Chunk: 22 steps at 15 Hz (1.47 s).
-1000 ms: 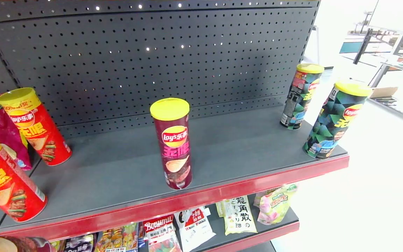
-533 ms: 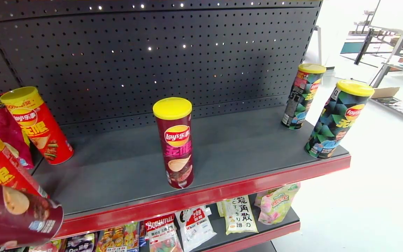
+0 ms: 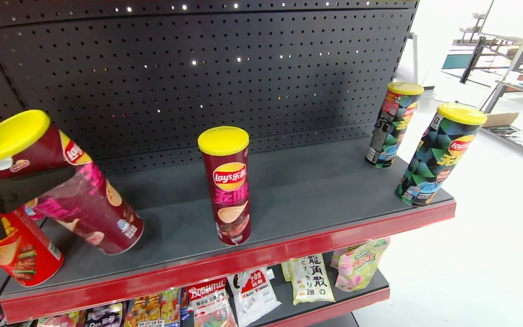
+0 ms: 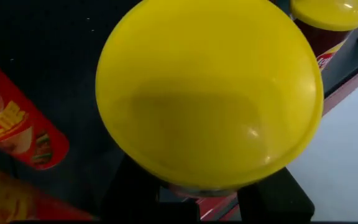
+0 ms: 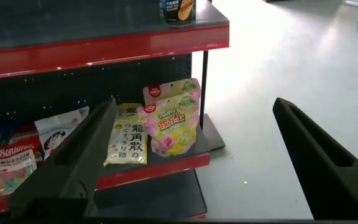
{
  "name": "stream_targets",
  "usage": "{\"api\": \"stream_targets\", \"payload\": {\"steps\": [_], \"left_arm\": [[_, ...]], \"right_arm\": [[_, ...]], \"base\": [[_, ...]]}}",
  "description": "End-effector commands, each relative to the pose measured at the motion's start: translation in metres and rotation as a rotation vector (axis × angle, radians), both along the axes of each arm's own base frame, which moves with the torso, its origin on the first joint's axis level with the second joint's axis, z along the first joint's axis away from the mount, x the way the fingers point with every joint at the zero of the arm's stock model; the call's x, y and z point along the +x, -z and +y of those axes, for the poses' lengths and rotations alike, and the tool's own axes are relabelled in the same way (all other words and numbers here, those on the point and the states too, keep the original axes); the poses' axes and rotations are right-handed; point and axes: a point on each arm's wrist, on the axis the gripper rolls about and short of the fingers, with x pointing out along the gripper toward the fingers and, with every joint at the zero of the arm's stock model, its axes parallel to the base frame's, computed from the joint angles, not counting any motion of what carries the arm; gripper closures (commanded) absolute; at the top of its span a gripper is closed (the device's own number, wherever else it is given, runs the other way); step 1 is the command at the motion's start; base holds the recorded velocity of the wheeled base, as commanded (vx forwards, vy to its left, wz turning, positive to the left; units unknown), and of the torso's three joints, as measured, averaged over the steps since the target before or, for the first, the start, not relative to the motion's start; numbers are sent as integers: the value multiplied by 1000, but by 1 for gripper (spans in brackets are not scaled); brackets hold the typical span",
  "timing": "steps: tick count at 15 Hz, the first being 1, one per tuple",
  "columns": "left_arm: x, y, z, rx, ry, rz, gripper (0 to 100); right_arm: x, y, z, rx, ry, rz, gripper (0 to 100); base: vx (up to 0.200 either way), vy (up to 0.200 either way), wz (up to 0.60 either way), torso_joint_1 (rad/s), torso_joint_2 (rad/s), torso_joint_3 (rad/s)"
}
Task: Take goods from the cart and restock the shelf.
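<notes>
Head view: left tool [image 3: 25, 186] is pinching the maroon can [image 3: 89, 204] high up, just under its yellow lid [image 3: 9, 136], prob. so the base stays free for setting down. Can is tilted, lid leaning twd the robot's left. Its base is low over the shelf [image 3: 298, 190], btwn the red can [image 3: 21, 250] and the standing maroon can [image 3: 227, 186]; can't tell if the base touches the shelf yet. The space behind the standing maroon can looks like the sensible slot: same flavour in front, green-black cans [image 3: 434, 154] well apart at the right end.

Left wrist view: lid sits right in front of the cam, tool fingers [image 4: 272, 199] flank the can body behind it, so the can seems seated deep in the grip.

Right tool [image 5: 191, 162] is spread w/ nothing in it, low down near the snack bags [image 5: 166, 118] on the lower shelf [image 5: 154, 171], prob. parked out of the way.
</notes>
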Motion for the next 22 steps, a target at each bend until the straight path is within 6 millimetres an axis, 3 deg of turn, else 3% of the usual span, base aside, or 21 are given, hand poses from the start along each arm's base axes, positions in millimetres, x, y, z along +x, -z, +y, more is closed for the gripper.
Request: {"api": "stream_targets", "payload": {"steps": [1,4,7,10,11,13,17,22], "left_arm": [[33,9,-12,7,65,95,100],[56,3,-25,-11,108,100,100],[97,9,-37,-8,107,87,100],[140,6,-65,17,67,64,100],[158,4,-86,28,42,50,100],[169,7,-103,29,56,55,100],[193,19,-111,44,15,77,100],[201,17,-118,38,23,59,100]], "right_arm": [[0,0,0,0,0,-1,0],[0,0,0,0,0,-1,0],[0,0,0,0,0,-1,0],[0,0,0,0,0,-1,0],[0,0,0,0,0,-1,0],[0,0,0,0,0,-1,0],[0,0,0,0,0,-1,0],[0,0,0,0,0,-1,0]], "base": [[0,0,0,0,0,0],[0,0,0,0,0,0],[0,0,0,0,0,0],[0,0,0,0,0,0],[0,0,0,0,0,0],[0,0,0,0,0,0],[0,0,0,0,0,0],[0,0,0,0,0,0]]}}
